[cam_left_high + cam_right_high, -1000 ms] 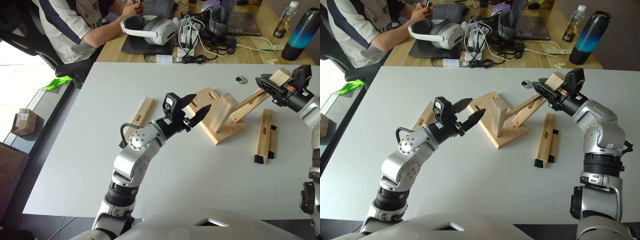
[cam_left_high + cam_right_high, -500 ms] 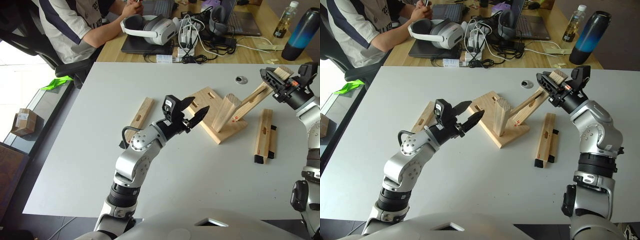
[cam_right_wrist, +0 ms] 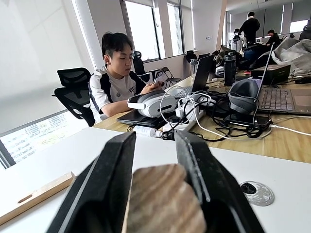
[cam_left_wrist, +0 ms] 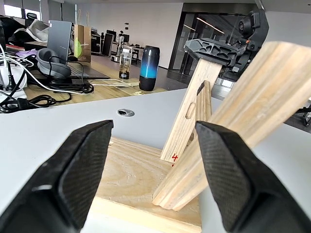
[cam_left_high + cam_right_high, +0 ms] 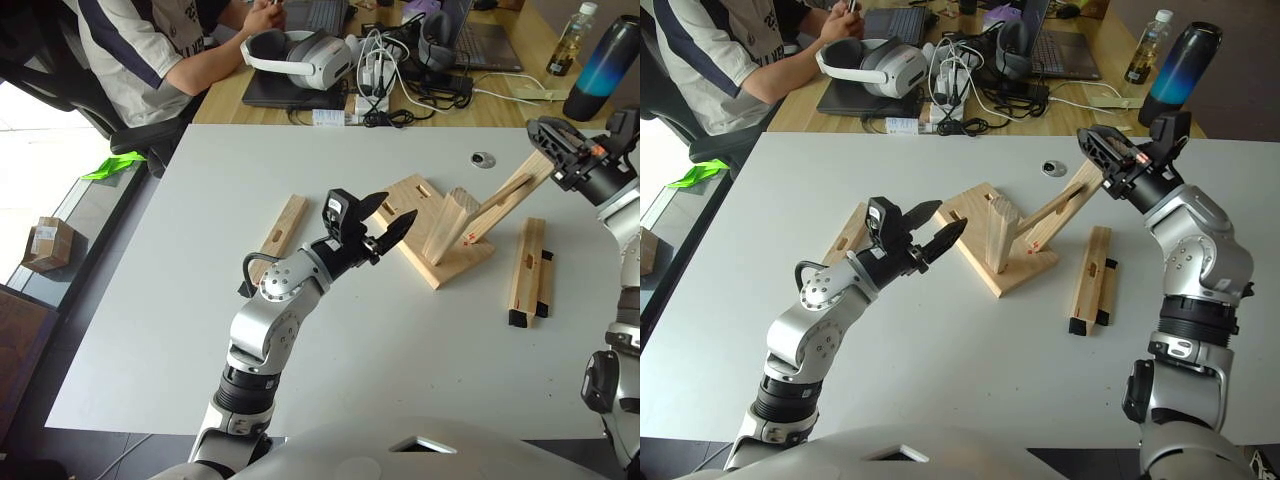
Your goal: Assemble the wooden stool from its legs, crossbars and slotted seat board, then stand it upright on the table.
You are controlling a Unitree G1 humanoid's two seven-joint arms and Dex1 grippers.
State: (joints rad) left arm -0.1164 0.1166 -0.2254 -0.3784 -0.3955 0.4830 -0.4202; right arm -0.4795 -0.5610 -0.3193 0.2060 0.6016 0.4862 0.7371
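Observation:
The slotted seat board [image 5: 452,266] lies flat at mid-table with a short wooden leg [image 5: 447,222] standing in it. A second, longer leg [image 5: 500,203] leans from the board up to the right, and my right gripper [image 5: 553,140] is shut on its top end [image 3: 163,201]. My left gripper [image 5: 396,214] hovers open just left of the board, its jaws wide apart and facing the two legs [image 4: 243,111]. One slotted crossbar [image 5: 283,228] lies to the left of the left arm. Two more wooden pieces [image 5: 528,268] lie side by side to the right of the board.
A cable grommet [image 5: 484,159] sits in the table behind the board. The wooden desk beyond holds a headset [image 5: 300,52], cables, laptops and a dark bottle [image 5: 603,68]. A person sits at that desk, far left. The near half of the table is bare.
My right gripper has slid up along the long leg to its top end, while the leg leans much as before. The left gripper has stayed almost still, open.

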